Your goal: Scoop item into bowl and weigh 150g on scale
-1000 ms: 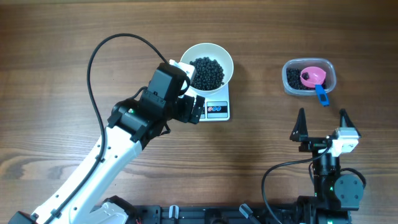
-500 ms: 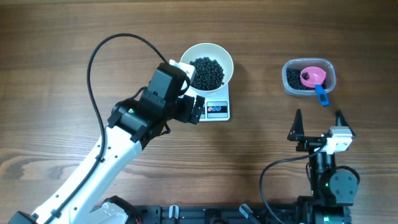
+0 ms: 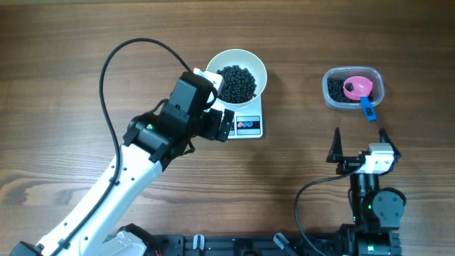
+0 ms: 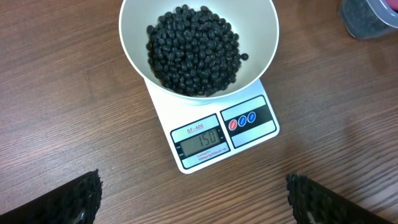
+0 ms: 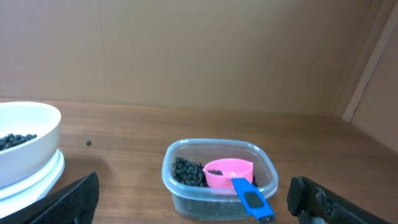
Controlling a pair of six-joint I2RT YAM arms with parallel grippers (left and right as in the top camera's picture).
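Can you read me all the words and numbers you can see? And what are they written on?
"150": on the grey display of the scale.
"SF-400": printed just above the display, on the scale.
Tiny print under the display: too small to read.
Marks on the round buttons: too small to read.
Bowl, tub and scoop: no writing that shows.

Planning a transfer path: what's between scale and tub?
Bare table overhead between scale and tub; right wrist view shows one dark speck there, maybe a bean.
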